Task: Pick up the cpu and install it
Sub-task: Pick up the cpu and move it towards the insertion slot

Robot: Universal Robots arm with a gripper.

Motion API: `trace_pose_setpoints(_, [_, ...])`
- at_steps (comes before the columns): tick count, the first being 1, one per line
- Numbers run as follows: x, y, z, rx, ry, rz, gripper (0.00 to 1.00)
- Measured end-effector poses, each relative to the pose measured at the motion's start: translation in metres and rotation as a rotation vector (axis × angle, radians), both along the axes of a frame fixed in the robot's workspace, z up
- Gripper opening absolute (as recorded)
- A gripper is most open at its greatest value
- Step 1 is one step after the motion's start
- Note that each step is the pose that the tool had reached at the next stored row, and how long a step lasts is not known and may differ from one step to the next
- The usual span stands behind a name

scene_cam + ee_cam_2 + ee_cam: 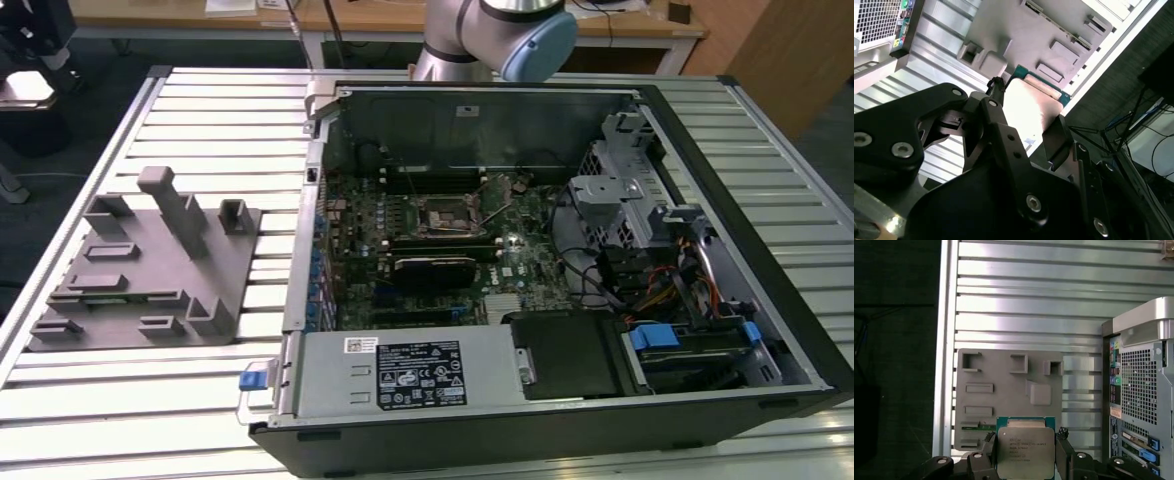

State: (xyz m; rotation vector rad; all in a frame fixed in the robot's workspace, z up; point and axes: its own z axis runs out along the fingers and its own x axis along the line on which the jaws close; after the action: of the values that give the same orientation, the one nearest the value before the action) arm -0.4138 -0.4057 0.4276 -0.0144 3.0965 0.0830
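Cpu lid-up, flat between fingers

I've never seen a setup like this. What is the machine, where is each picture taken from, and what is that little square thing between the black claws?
The machine is a robot arm with a gripper, a two-fingered clamp, at its end. The exterior view comes from a camera off the arm, looking down on a slatted metal table. On it lies an open computer case with its circuit board showing. At the exterior view's left sits a grey plastic block with upright posts. The two wrist views come from cameras riding on the arm near the gripper. In both wrist views the gripper is shut on the cpu, a small square chip with a pale metal top, held above the table with the grey block beyond it.
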Motion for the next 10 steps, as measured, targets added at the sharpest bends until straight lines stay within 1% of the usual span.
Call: trace_pose_setpoints(10, [0.0118,0.0000,0.0000,-0.0015,0.0000,0.000,0.55])
